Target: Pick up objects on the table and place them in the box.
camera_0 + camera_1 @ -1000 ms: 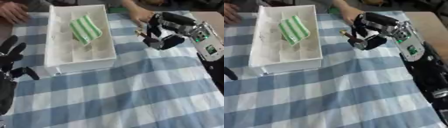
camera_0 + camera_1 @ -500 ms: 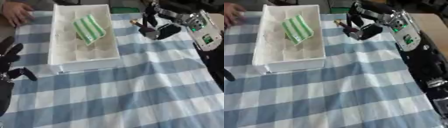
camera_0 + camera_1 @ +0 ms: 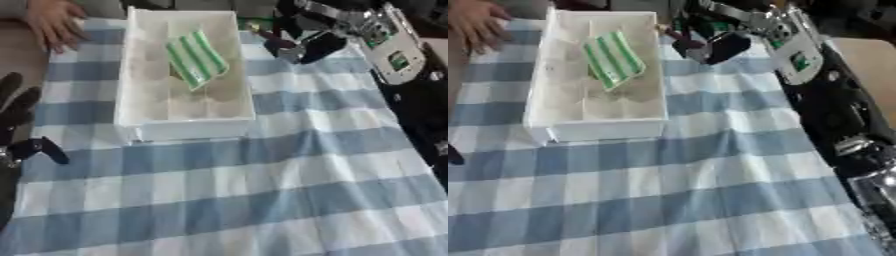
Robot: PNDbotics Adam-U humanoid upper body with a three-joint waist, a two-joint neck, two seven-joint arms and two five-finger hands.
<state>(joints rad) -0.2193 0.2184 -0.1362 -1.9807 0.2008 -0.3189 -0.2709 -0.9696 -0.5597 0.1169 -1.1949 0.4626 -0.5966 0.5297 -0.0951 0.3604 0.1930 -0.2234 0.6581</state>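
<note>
At the far edge, the right hand (image 3: 302,42) is curled on a small dark reddish object (image 3: 268,39), just beside the white partitioned plastic box (image 3: 188,125) holding a green-striped packet (image 3: 197,59). Risk: releasing short drops it outside the rim. Left hand (image 3: 17,125) rests open.

Your two head cameras look steeply down, facing far; both share the white divided box (image 3: 140,120) on the blue-checked tablecloth (image 3: 262,200).
</note>
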